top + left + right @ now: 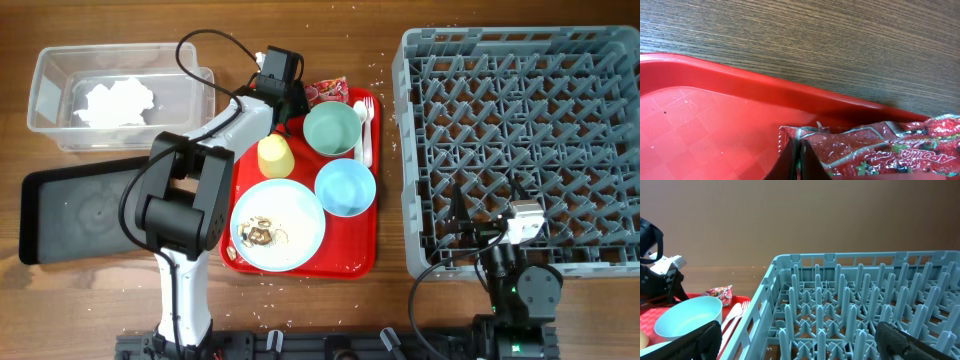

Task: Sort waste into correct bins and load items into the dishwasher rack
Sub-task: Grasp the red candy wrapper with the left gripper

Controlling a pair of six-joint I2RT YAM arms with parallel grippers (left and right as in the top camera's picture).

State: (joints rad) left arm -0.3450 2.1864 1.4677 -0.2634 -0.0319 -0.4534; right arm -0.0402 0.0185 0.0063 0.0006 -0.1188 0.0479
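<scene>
The red snack wrapper [326, 91] lies at the far edge of the flat red serving tray [350, 262]. My left gripper [298, 98] is shut on the wrapper's edge [865, 147], its fingertips [797, 157] pinching the foil low over the tray. The tray also holds a pale green bowl [332, 128], a light blue bowl [345, 187], a yellow cup [275, 155], a white fork [362, 125] and a white plate [295, 215] with food scraps [262, 235]. The white napkin [118, 100] lies in the clear tub [50, 70]. My right gripper [805, 345] is open and empty over the grey rack [420, 60].
The black tray [60, 220] sits at the left, below the clear tub, with the left arm passing over its right end. White crumbs are scattered on the wood around the red tray. The rack fills the right side, and its left wall [760, 305] stands beside the fork [735, 315].
</scene>
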